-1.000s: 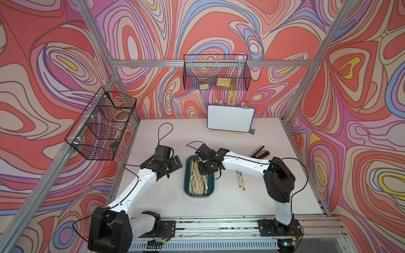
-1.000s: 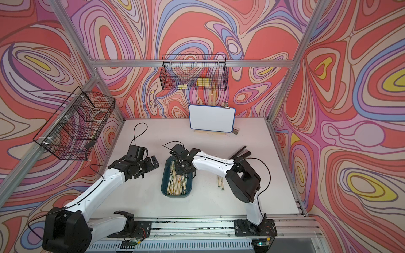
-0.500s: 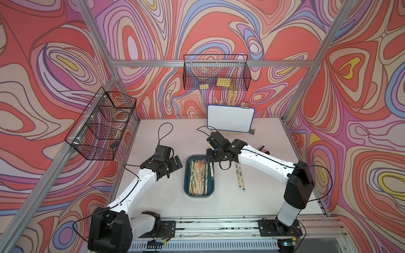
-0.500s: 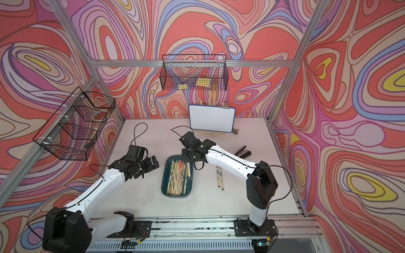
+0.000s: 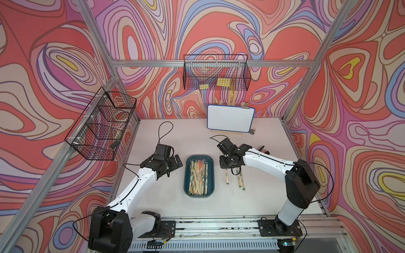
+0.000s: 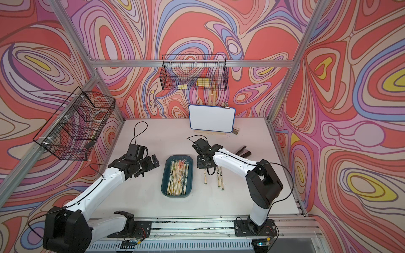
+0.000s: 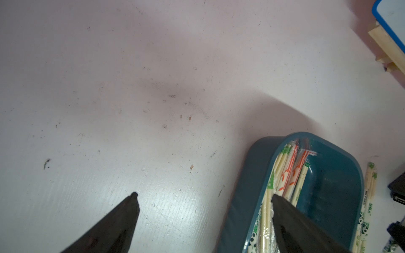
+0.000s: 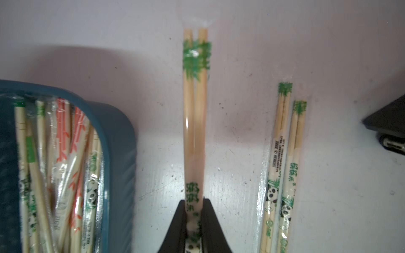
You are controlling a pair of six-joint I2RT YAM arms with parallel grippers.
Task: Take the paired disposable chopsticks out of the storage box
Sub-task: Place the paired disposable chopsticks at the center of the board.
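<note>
The pale pinkish-white tabletop (image 5: 153, 208) fills the lower middle of both top views. From a rail at the bottom edge, a white-and-black left arm (image 5: 140, 184) reaches up from the lower left and a matching right arm (image 5: 267, 162) from the lower right.

Between them, at frame centre, sits the shallow dark teal rectangular plastic storage box (image 5: 185, 179) with rounded corners. Most of the paired disposable chopsticks (image 5: 198, 175), thin pale bamboo pairs in clear sleeves with green, orange or panda print, lie lengthwise in the box.

The black left gripper (image 7: 203, 195) is just left of the box, its jaws spread wide and holding nothing. In the left wrist view one finger shows over bare table and the other in front of the box's near end.

The black right gripper (image 8: 194, 200), just right of the box, is clamped on one green-printed sleeved chopstick pair (image 8: 195, 109). This pair is outside the box; whether it touches the table cannot be told.

Two more green-printed sleeved pairs (image 8: 282, 153) lie side by side on the table, further right.
</note>
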